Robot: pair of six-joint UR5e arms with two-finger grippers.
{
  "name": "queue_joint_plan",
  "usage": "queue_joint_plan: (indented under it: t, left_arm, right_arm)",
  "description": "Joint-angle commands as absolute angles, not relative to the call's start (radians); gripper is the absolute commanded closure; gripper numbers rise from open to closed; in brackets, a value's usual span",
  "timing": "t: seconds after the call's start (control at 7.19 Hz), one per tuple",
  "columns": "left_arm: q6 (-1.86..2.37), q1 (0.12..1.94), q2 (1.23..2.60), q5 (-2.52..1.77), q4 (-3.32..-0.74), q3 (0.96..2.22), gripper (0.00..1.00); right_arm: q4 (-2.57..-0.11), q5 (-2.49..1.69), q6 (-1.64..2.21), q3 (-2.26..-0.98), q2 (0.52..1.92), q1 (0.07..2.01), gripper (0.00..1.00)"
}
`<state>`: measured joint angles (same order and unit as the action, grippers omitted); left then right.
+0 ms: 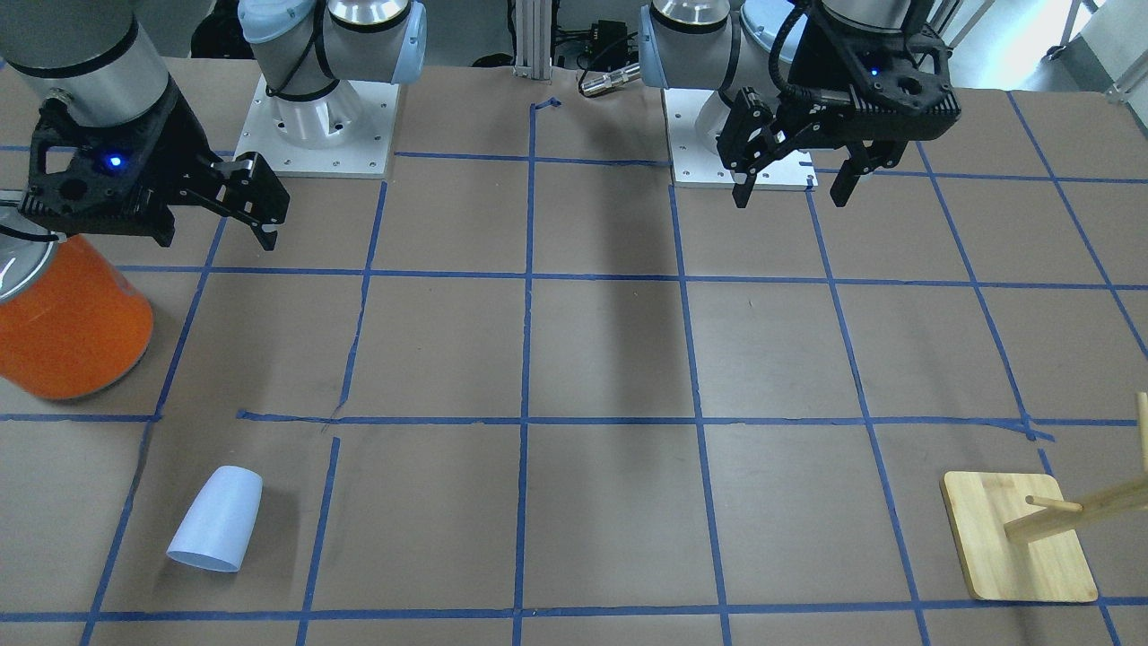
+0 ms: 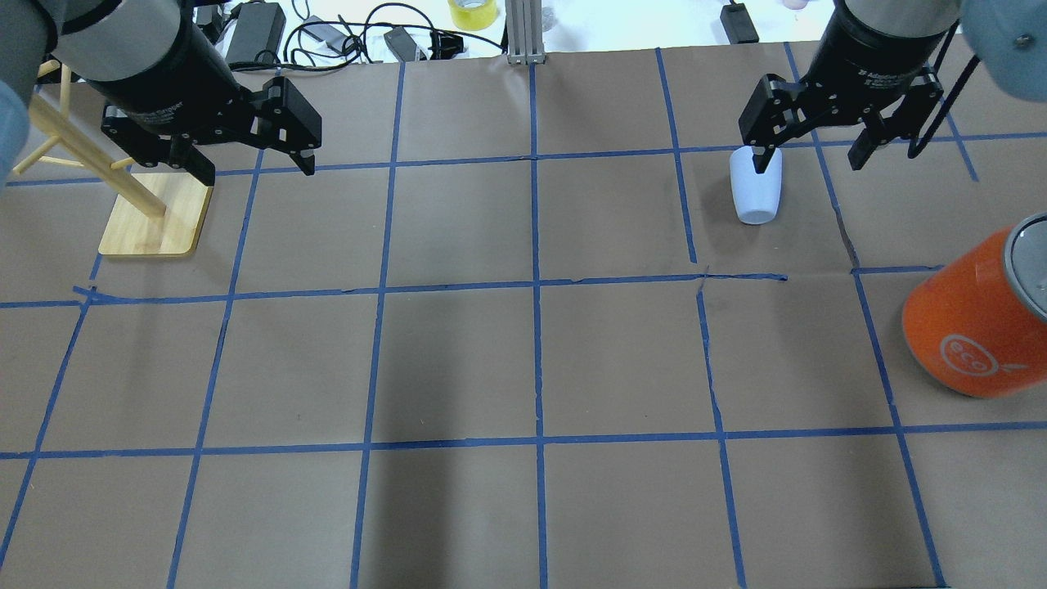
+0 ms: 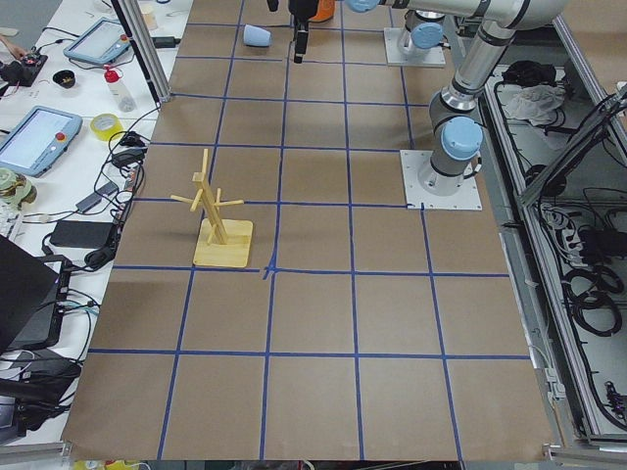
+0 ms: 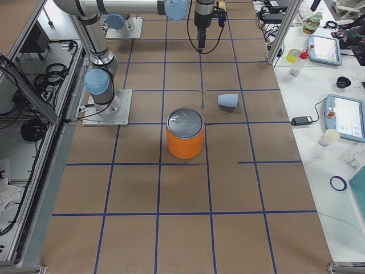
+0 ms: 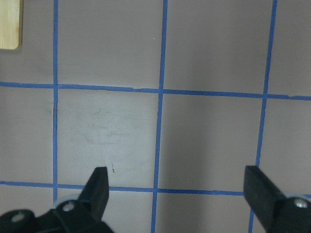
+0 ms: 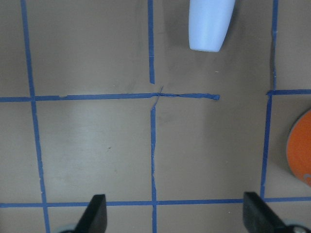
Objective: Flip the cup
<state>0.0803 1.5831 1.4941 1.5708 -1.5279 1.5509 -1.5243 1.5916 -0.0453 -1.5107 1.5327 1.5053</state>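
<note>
Cup (image 1: 215,519) on side, brown paper table (image 1: 610,359), blue tape grid (image 1: 526,359).

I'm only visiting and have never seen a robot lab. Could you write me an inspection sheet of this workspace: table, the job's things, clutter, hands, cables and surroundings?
Surface: brown paper-covered table with a blue tape grid.
Job's things: pale cup lying on its side, touched by neither hand.
Clutter: orange can upright; wooden peg rack standing.
Hands: left hand and right hand both open and empty, above the table.
Cables: power bricks and cables past the table's far edge.
Surroundings: side bench with tablet screens; yellow tape roll.
</note>
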Motion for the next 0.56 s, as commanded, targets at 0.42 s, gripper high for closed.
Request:
queue_joint_plan:
  t: [0.42]
  left_arm:
    - [0.081, 1.582, 1.494, 1.571, -1.528, 1.551, 0.0]
  right_arm:
    - [-1.537, 1.601, -0.052, -1.512, 1.511, 1.49, 0.0]
